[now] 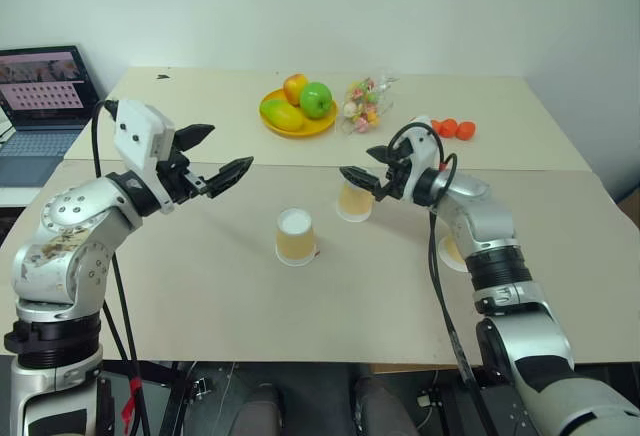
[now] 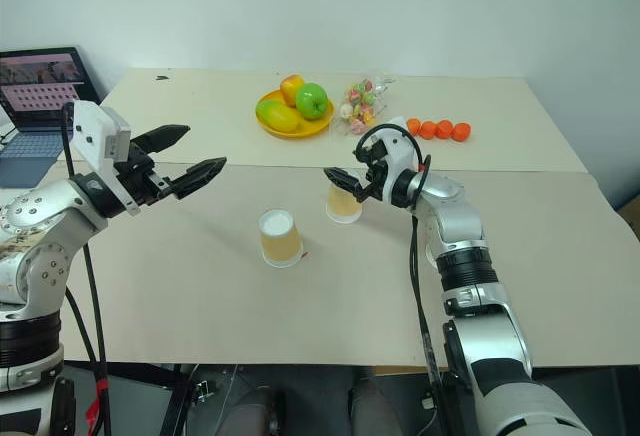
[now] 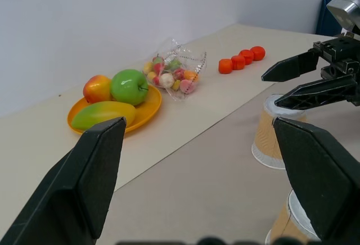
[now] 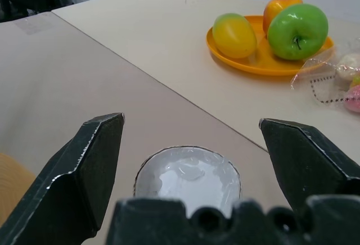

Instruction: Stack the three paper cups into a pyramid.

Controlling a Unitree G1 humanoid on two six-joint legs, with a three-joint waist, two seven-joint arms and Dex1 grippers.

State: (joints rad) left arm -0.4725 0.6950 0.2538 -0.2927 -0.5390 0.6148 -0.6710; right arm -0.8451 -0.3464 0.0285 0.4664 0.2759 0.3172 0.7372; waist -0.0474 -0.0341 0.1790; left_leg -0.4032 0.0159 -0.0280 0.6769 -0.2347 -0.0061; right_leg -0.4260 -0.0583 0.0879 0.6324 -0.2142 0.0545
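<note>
Cups are sitting upside down on the tabletop, unstacked: one centre, one right under the wide-open right end effector. Left end effector is hanging open too.

A lab or office test room: two plain beige tables pushed together against a bare white wall, an open laptop on a side desk, loose cables trailing down, and toy-like props laid out, a fruit plate and a candy bag
</note>
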